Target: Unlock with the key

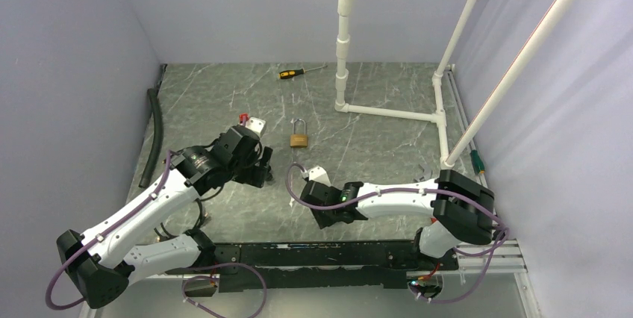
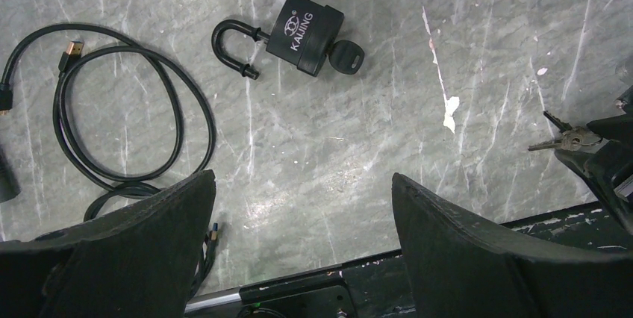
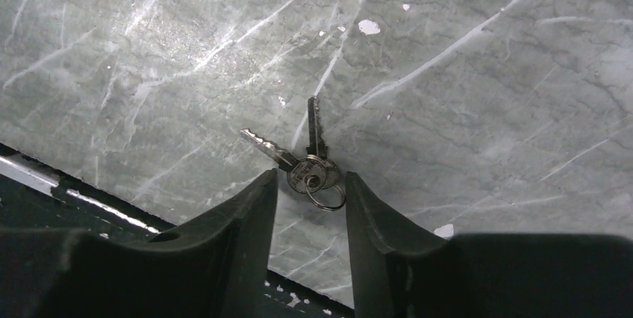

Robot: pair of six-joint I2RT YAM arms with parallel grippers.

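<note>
A black padlock (image 2: 306,33) lies on the grey marble table with its shackle swung open and a black-headed key (image 2: 345,57) in its keyhole. My left gripper (image 2: 302,184) is open wide and empty, hovering over bare table on the near side of that padlock. Two silver keys on a ring (image 3: 310,172) lie at the fingertips of my right gripper (image 3: 311,180). Its jaws stand narrowly on either side of the key heads with small gaps. These keys also show in the left wrist view (image 2: 563,139). A brass padlock (image 1: 299,139) sits mid-table.
A coiled black cable (image 2: 127,116) lies beside the black padlock. A yellow-handled screwdriver (image 1: 291,73) is at the back. A white pipe frame (image 1: 388,113) stands at the right, a black hose (image 1: 155,135) along the left wall. The black base rail (image 1: 336,254) runs along the near edge.
</note>
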